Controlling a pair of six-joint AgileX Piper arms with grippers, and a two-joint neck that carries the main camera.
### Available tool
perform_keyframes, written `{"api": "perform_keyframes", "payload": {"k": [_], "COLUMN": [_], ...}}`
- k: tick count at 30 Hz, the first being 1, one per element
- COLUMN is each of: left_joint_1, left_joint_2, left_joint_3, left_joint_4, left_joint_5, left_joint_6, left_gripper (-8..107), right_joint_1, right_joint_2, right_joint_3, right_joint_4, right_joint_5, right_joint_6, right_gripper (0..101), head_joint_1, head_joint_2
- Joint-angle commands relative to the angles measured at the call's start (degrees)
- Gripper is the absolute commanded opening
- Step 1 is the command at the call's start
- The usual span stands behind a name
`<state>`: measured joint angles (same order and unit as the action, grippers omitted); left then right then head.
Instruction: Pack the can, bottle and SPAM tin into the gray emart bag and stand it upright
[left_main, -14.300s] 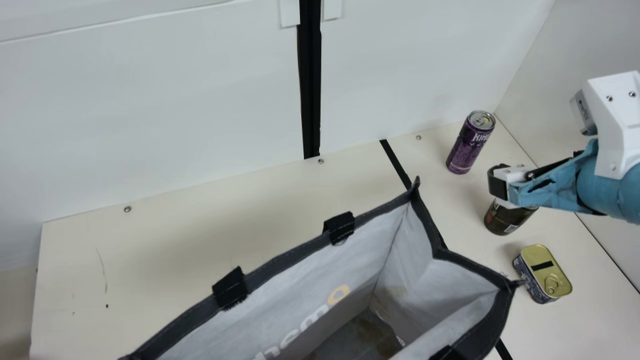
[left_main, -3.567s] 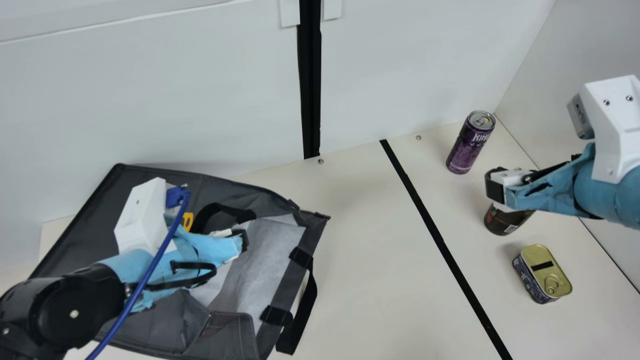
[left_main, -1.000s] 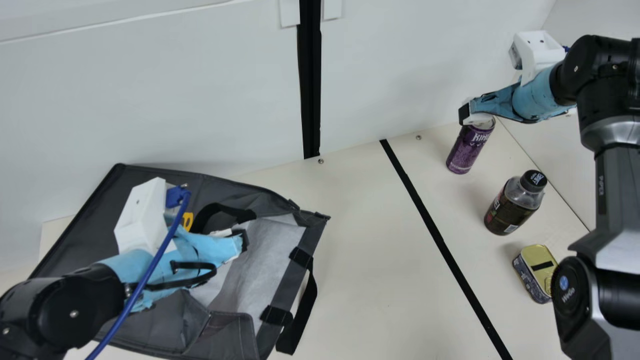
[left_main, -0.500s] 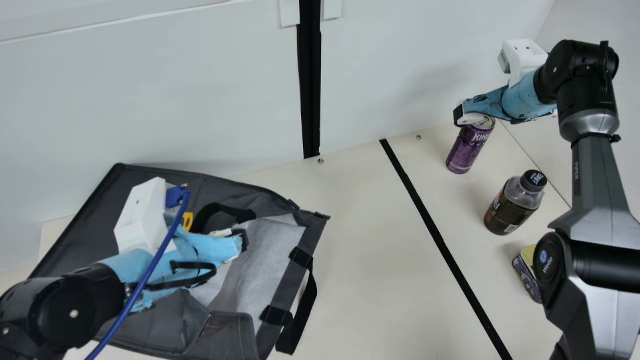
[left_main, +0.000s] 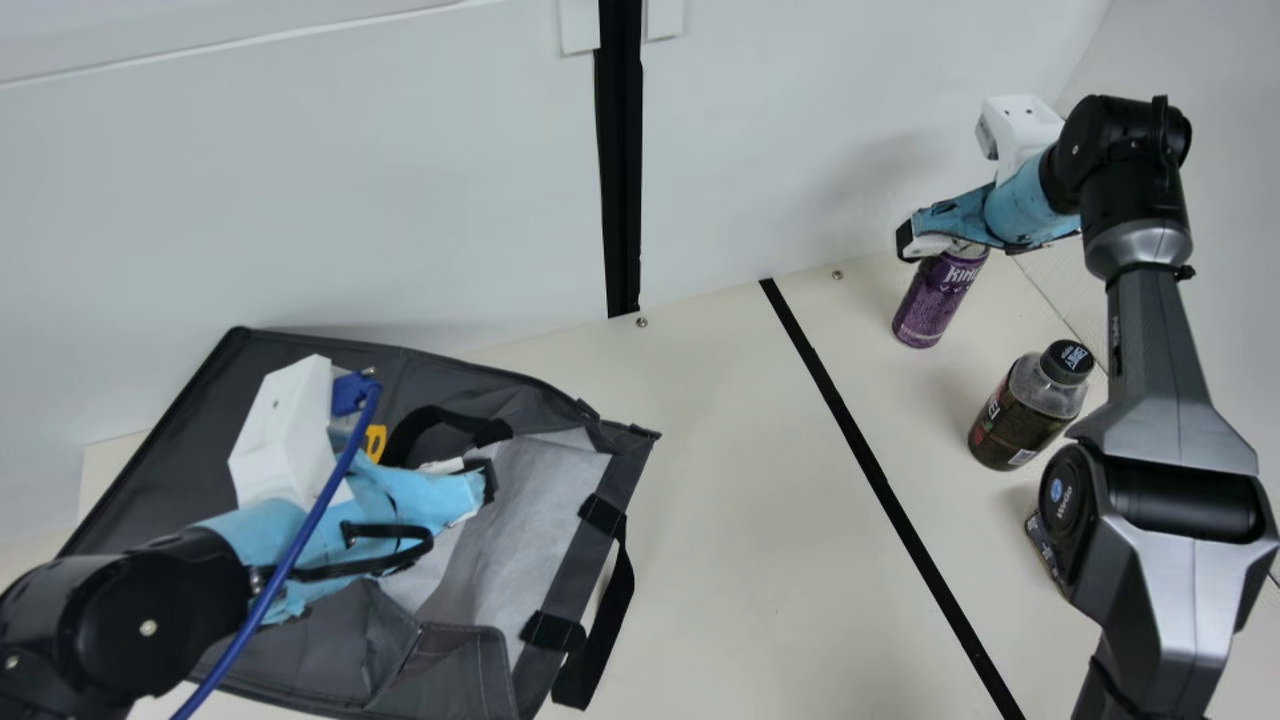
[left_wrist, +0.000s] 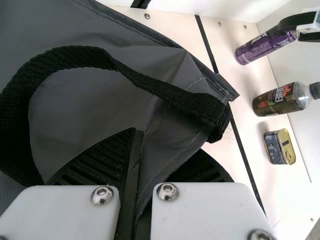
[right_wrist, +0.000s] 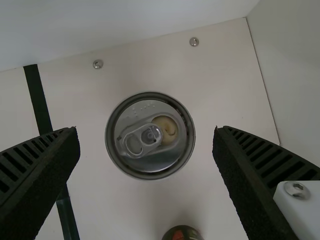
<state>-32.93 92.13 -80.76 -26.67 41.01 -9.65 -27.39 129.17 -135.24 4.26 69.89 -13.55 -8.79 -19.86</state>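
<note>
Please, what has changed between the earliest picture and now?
The gray bag, upright at first, now lies flatter and farther left, gripped by the left tool. The open right tool moved from the bottle to over the can. Can, bottle and tin stayed in place.

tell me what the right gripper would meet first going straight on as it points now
Probably the can, whose top lies straight ahead of the open right gripper; how far off is unclear.
</note>
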Motion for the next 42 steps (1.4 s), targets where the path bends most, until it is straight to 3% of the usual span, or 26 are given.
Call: {"api": "perform_keyframes", "payload": {"k": [1, 7, 21, 42], "left_joint_1": [0.0, 0.0, 0.0, 0.0], "left_joint_2": [0.0, 0.0, 0.0, 0.0], "left_joint_3": [0.0, 0.0, 0.0, 0.0], "left_joint_4": [0.0, 0.0, 0.0, 0.0], "left_joint_5": [0.0, 0.0, 0.0, 0.0], "left_joint_6": [0.0, 0.0, 0.0, 0.0], "left_gripper": [-8, -8, -8, -8], "right_joint_1": [0.1, 0.1, 0.2, 0.5], "right_joint_2": [0.6, 2.2, 3.6, -1.6], "right_joint_3": [-0.3, -0.8, -1.8, 1.3], "right_joint_4": [0.1, 0.2, 0.8, 1.8], "right_joint_5": [0.0, 0.0, 0.0, 0.0], "right_joint_6": [0.0, 0.0, -0.8, -4.6], "right_gripper": [95, 95, 1, 0], "head_joint_1": [-1.2, -1.2, -1.2, -1.2], "head_joint_2": [-0.1, -0.1, -0.1, -0.1]}}
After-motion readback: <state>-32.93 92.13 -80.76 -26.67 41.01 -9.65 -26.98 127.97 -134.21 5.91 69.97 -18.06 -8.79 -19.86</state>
